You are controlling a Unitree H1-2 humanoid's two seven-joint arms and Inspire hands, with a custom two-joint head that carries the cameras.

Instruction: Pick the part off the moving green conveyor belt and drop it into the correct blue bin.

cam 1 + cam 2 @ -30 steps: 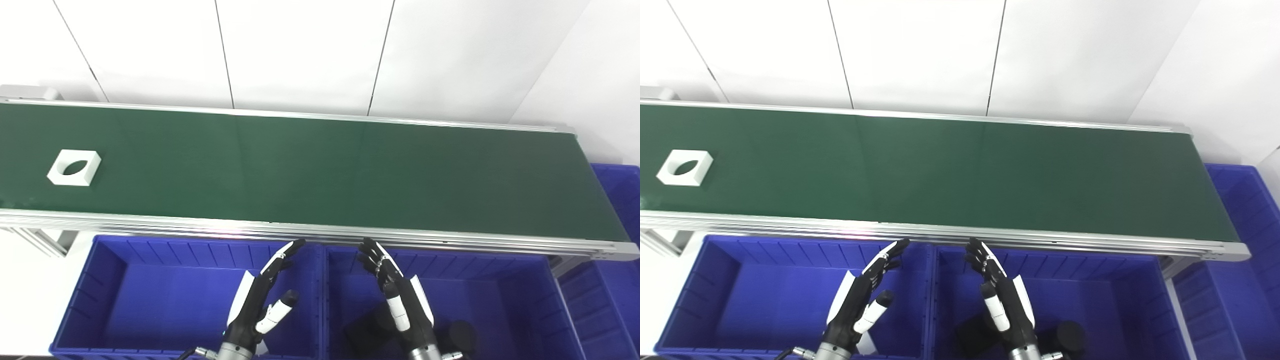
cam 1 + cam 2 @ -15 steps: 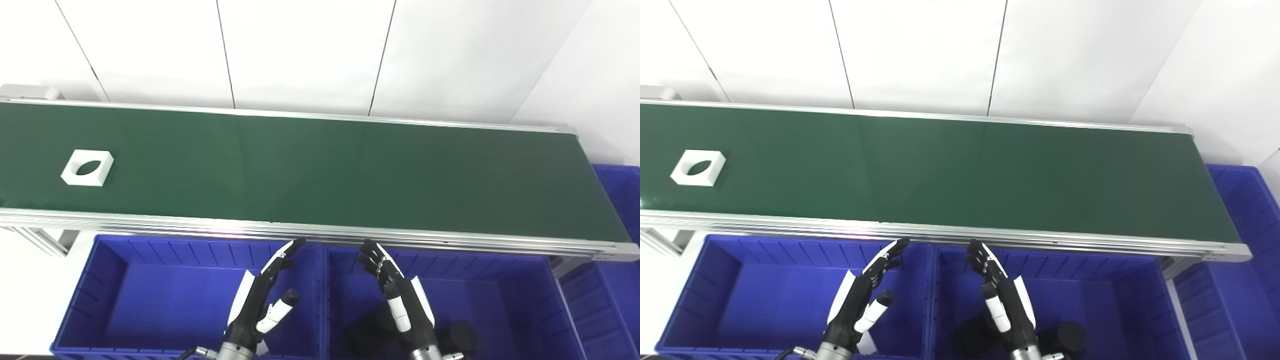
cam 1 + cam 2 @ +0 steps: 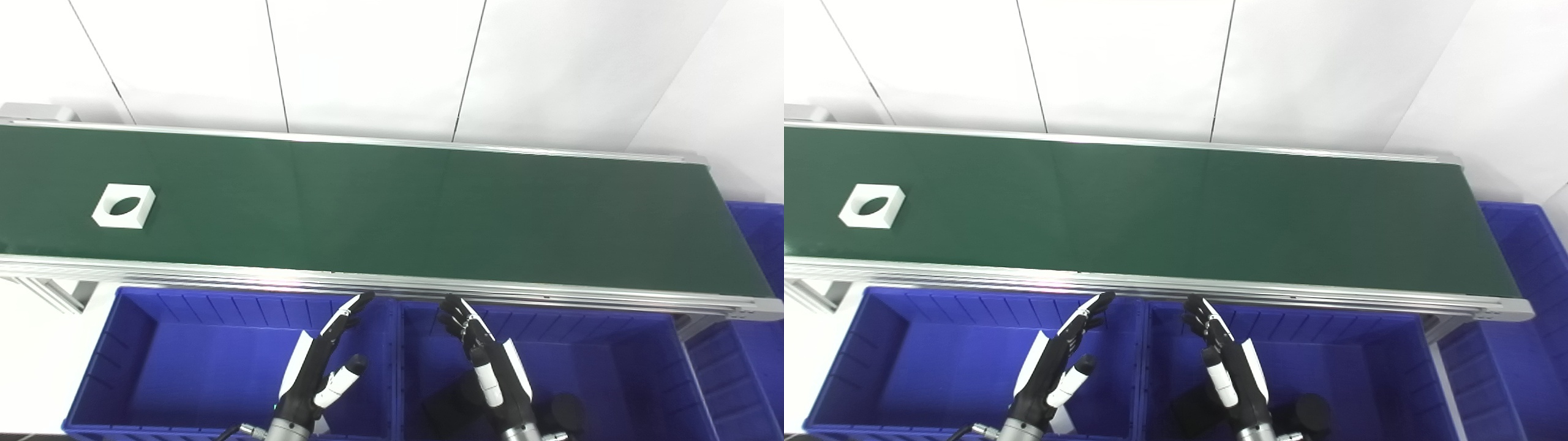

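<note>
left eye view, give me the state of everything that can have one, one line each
white square part: flat on the belt near its left end, round hole facing up, not held
green conveyor belt: carries only that part
left hand: open, empty, above the left blue bin
right hand: open, empty, above the middle blue bin
left blue bin: floor mostly bare
middle blue bin: dark parts at its near edge

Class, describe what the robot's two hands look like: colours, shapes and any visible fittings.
Both the left hand and the right hand are slim and jointed, black with white panels on the backs and thumbs. Each ends in a silver metal wrist ring; a thin dark cable shows beside the left wrist.
</note>
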